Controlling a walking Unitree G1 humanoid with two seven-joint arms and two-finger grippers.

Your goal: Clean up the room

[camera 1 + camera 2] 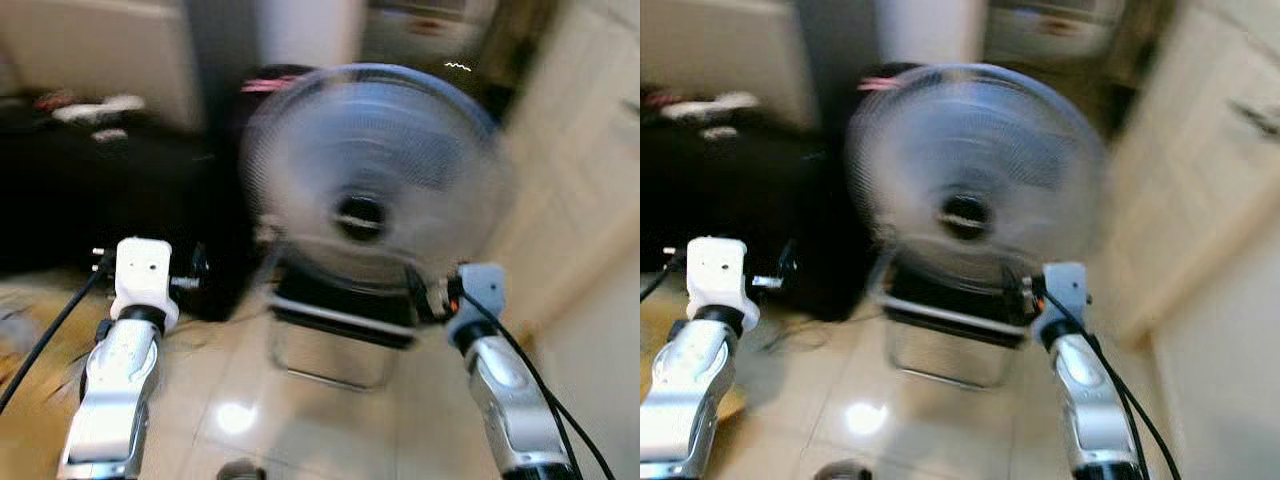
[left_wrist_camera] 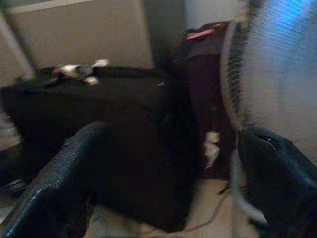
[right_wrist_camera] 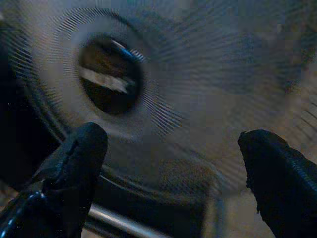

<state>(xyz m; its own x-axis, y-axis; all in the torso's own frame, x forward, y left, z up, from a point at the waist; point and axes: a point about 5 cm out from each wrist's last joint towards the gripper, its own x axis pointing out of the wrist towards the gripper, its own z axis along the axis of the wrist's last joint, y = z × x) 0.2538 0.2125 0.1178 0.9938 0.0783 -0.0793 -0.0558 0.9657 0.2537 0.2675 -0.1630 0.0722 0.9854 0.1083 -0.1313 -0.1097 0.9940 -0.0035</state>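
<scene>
A round floor fan [image 1: 375, 175] with a wire grille stands straight ahead of me on the pale tiled floor [image 1: 330, 410], blurred, with a low black cabinet [image 1: 90, 200] to its left. My right gripper [image 3: 171, 148] hangs spread wide, grasping nothing, close before the grille near its dark hub. My left gripper [image 2: 168, 163] is equally spread and unladen, at the fan's left rim.

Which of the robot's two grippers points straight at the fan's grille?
The right gripper: its open fingers frame the fan grille. The left gripper, also open, points past the fan's edge toward dark luggage.
</scene>
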